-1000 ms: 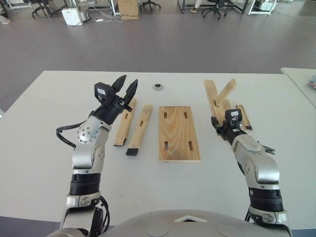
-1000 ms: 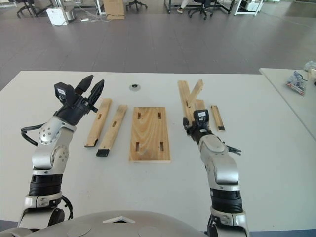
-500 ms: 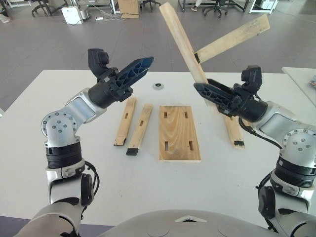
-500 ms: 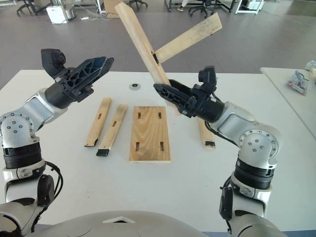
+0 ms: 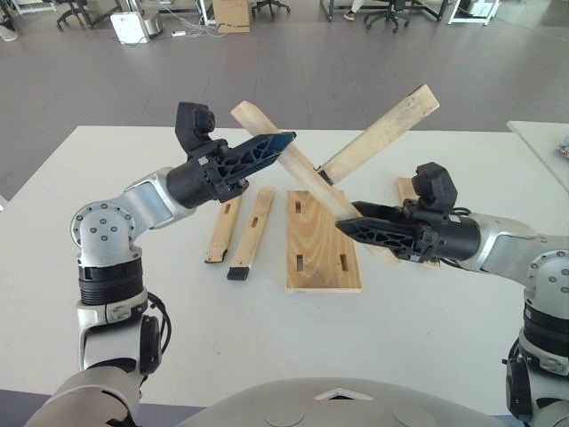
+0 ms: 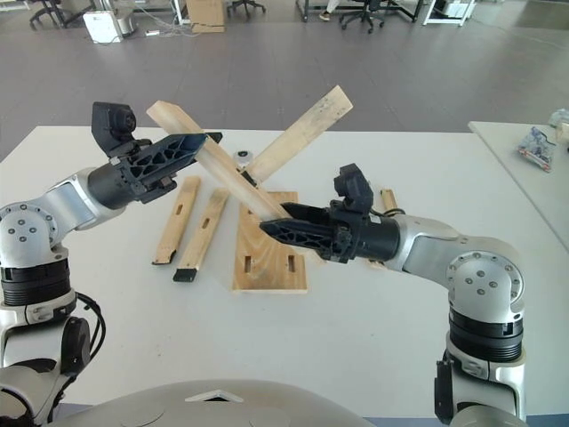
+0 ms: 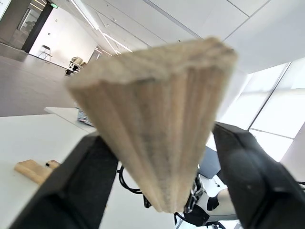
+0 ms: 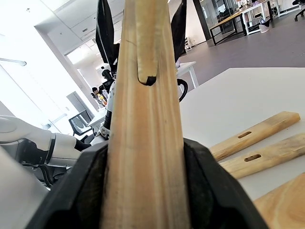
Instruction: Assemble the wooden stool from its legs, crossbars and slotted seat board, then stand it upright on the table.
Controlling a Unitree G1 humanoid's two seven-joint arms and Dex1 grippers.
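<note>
Aloft, pale notched leg frame point(image 5: 307, 171), V-shaped, clamped in right hand point(image 5: 348, 219).

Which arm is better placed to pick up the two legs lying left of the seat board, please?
Left: those legs lie near the left gripper, while the right gripper grips the joined leg and crossbar.

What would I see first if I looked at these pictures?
You'd see a long wooden leg with a crossbar jutting from it, slanting in mid-air. The right gripper clamps its lower end, the left gripper is at its upper end, and the seat board lies flat beneath.
</note>
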